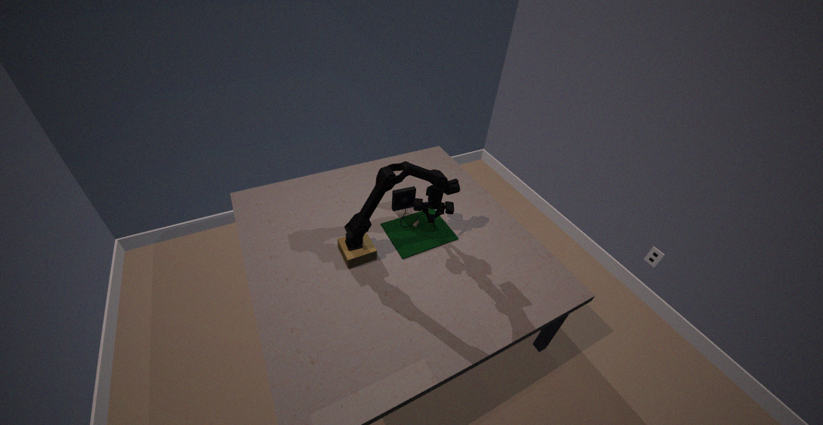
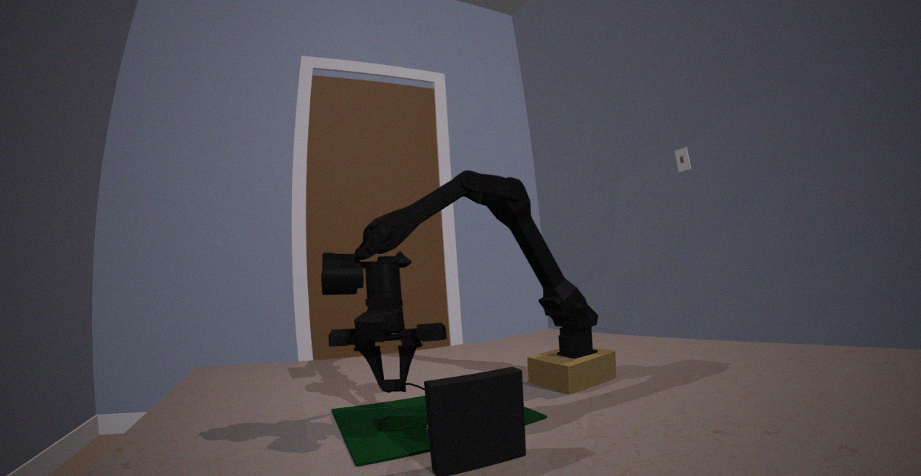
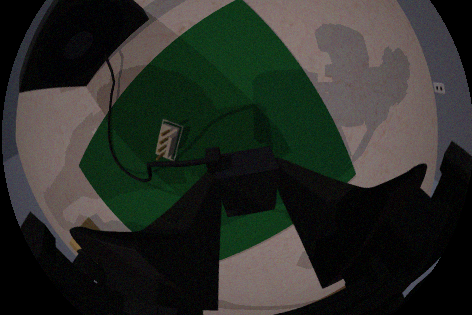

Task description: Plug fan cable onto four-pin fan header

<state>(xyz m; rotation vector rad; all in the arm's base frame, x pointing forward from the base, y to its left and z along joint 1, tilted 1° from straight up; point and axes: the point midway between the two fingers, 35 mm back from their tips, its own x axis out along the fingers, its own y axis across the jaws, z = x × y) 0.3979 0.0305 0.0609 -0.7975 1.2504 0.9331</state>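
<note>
My gripper [image 1: 431,219] [image 2: 393,385] [image 3: 246,170] is shut on the black plug [image 3: 246,161], which sits between the fingertips and hangs above the green board [image 1: 407,246] [image 2: 368,450] [image 3: 240,26]. The black cable [image 3: 111,131] runs from the plug's left side in the wrist view, bends, and curves up to the black fan [image 1: 404,198] [image 2: 476,420] [image 3: 60,36]. The pale header [image 1: 415,223] [image 3: 169,140] with its four pins is on the board, up and left of the plug in the wrist view. The fan hides part of the board in the exterior view.
The fan stands upright beside the board on the table [image 1: 322,319] [image 2: 708,421]. The arm's base is on a yellowish block [image 1: 361,255] [image 2: 570,373] on the other side of the board. Shadows of the arm fall across the board and table.
</note>
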